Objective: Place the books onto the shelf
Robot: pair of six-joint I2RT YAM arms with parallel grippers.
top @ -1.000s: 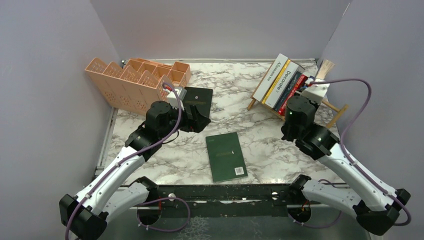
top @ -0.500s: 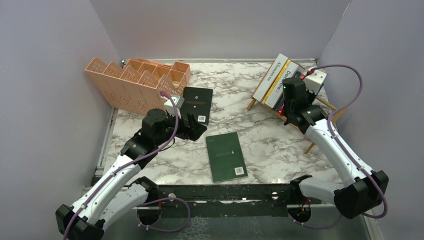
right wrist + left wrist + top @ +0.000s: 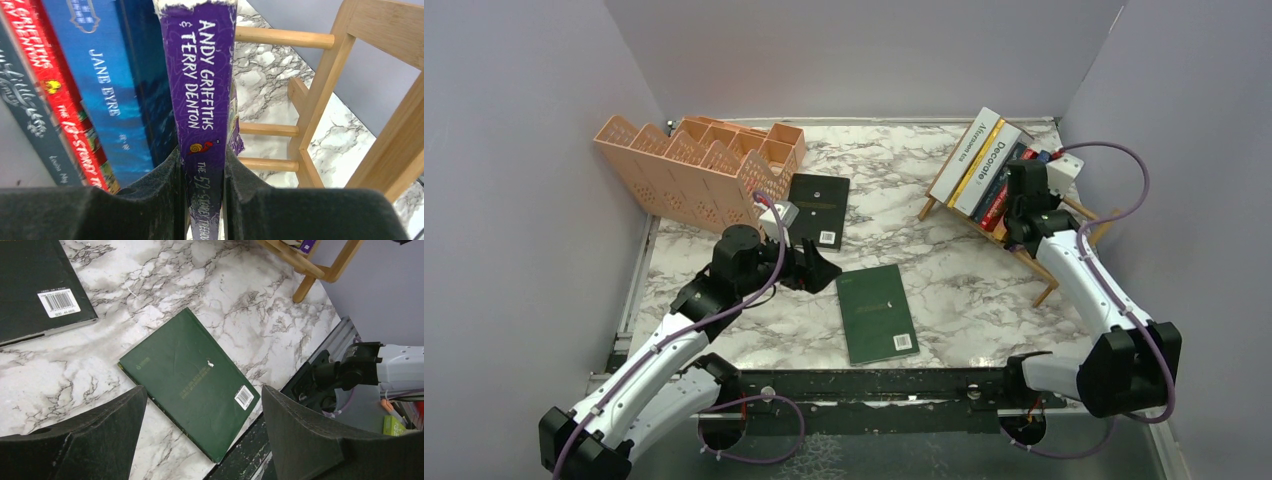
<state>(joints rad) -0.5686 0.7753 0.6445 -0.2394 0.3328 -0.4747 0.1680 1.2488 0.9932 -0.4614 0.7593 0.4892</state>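
Observation:
A dark green book [image 3: 876, 313] [image 3: 190, 380] lies flat near the table's front edge. My left gripper [image 3: 820, 268] [image 3: 203, 390] hovers open above its left part, with nothing between the fingers. A black book [image 3: 816, 208] [image 3: 35, 285] lies flat behind it. The light-wood shelf [image 3: 927, 209] [image 3: 350, 75] at the back right holds several leaning books, among them a white one [image 3: 964, 150] and the white "Decorate" [image 3: 987, 160]. My right gripper [image 3: 1027, 200] [image 3: 202, 170] is shut on a purple book's spine [image 3: 200, 75], upright on the shelf next to a blue book [image 3: 107, 90] and a red one [image 3: 55, 95].
A peach lattice organizer [image 3: 694, 165] stands at the back left, close behind the left arm. Grey walls close in three sides. A dark metal rail [image 3: 874, 385] runs along the near edge. A shelf leg [image 3: 305, 285] shows at the top of the left wrist view.
The left gripper has come off the black book toward the green one, still open. The right arm has come down, bringing the purple book onto the shelf beside the others.

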